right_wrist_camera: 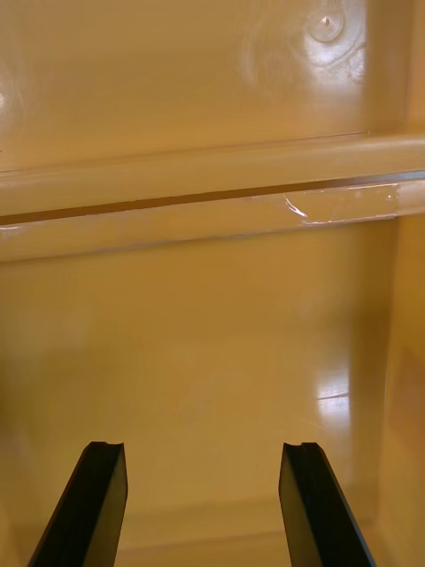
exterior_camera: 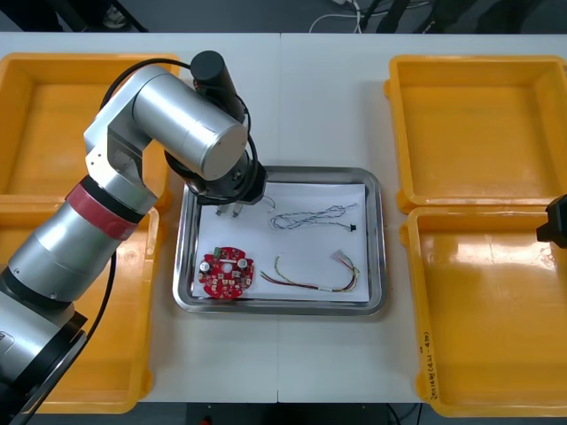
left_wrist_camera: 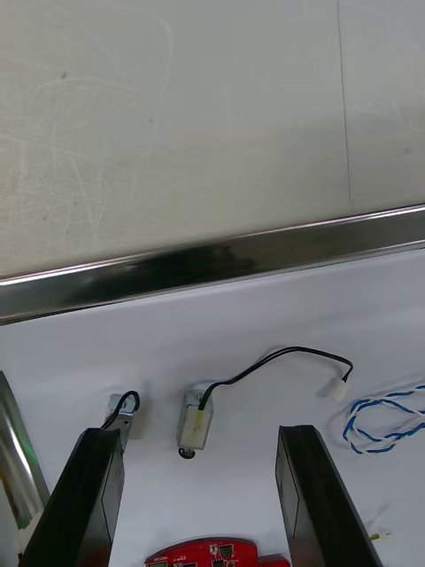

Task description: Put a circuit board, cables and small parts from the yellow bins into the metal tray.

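Found left gripper (left_wrist_camera: 199, 443) wide above small metal part (left_wrist_camera: 195, 421) in metal tray (left_wrist_camera: 221, 266); right gripper (right_wrist_camera: 202, 454) wide over yellow bin (right_wrist_camera: 212, 177). Judged light, rigid, slick: pinch body, not black lead (left_wrist_camera: 274, 359).

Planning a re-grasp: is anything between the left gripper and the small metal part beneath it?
Nothing visible. The left gripper hangs over the far-left corner of the metal tray, jaws open; the small metal part lies uncovered between them. The right gripper hovers over a yellow bin.

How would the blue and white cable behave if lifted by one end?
Likely floppy: the twisted blue and white cable lies in loose curves in the metal tray. Thin strands suggest it is light and would droop from the left gripper, open nearby.
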`<state>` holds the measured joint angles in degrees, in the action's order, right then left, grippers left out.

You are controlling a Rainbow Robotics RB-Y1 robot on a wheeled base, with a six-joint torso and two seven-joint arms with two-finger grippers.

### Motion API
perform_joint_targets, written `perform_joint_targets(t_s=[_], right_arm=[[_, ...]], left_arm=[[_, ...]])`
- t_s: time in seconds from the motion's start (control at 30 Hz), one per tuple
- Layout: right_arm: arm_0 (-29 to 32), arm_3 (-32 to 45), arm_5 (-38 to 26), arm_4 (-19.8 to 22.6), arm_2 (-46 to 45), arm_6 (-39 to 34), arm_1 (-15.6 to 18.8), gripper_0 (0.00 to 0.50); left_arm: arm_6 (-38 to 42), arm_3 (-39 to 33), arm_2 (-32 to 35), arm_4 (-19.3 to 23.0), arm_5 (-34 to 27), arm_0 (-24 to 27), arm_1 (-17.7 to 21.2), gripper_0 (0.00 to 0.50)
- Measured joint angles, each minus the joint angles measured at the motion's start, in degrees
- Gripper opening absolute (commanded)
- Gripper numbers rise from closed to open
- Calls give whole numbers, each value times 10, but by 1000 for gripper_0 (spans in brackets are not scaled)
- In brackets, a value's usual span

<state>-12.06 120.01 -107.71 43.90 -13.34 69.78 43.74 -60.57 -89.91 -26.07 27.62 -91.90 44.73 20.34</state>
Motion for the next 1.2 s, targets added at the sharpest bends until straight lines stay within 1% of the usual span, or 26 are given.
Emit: perform_joint_targets(t_s=[0.1, 0.2, 0.4, 0.57, 0.7, 0.9, 1.2], right_arm=[[1, -2, 11, 4, 0, 0, 0, 500], [1, -7, 18, 7, 0, 0, -2, 500], [8, -11, 46, 8, 0, 1, -4, 500], [25, -14, 66, 9, 0, 3, -6, 500], [38, -15, 79, 9, 0, 8, -6, 500], [49, -16, 88, 9, 0, 9, -6, 500], [49, -17, 88, 9, 0, 10, -7, 500]], left_arm=[[1, -10, 2, 7, -6, 0, 4, 500], [1, -31, 15, 18, -33, 0, 7, 500], [1, -73, 58, 37, -85, 0, 14, 500], [1, -101, 102, 74, -130, 0, 32, 500], [1, -118, 142, 91, -171, 0, 50, 500], [0, -128, 193, 104, -176, 0, 75, 500], [0, -128, 248, 123, -176, 0, 105, 500]])
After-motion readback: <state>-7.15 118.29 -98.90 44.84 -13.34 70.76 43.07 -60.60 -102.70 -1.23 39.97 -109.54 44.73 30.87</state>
